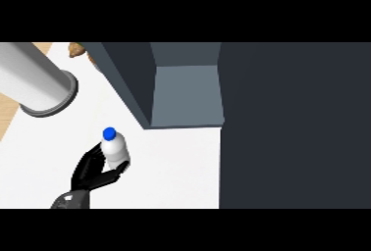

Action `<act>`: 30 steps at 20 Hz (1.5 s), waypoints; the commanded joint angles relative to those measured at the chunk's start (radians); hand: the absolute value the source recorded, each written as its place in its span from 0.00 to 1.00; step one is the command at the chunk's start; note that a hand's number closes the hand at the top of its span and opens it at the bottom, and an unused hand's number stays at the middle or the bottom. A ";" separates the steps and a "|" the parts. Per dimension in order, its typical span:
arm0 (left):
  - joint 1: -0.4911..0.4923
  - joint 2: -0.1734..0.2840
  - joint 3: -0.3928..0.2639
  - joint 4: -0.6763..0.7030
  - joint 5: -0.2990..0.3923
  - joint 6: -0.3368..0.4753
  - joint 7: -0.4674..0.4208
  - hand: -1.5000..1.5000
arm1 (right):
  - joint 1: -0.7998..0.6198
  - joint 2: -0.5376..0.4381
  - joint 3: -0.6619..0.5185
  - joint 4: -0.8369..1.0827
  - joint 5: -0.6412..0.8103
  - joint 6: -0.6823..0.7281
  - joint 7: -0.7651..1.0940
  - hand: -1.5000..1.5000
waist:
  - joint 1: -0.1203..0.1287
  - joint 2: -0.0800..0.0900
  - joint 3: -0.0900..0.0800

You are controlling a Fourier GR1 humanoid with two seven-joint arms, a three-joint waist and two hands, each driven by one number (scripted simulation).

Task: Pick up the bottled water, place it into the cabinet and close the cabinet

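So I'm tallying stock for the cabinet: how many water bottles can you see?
1. The bottled water, with a blue cap, is at the lower left of the counter, held in the hand in front of the open cabinet. More could sit hidden inside.

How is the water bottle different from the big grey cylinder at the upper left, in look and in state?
The bottle is small and white with a blue cap; the grey cylinder is far larger and has no cap. A black hand curls round the bottle, while nothing touches the cylinder. The bottle shows whole on the white counter; the cylinder is cut off by the picture's left edge. Both are round-bodied.
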 commanded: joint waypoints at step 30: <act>-0.053 -0.141 -0.414 -0.178 0.211 0.424 -0.065 1.00 | 0.083 -0.085 -0.012 -0.144 -0.061 -0.027 0.015 0.00 | 0.018 -0.007 0.002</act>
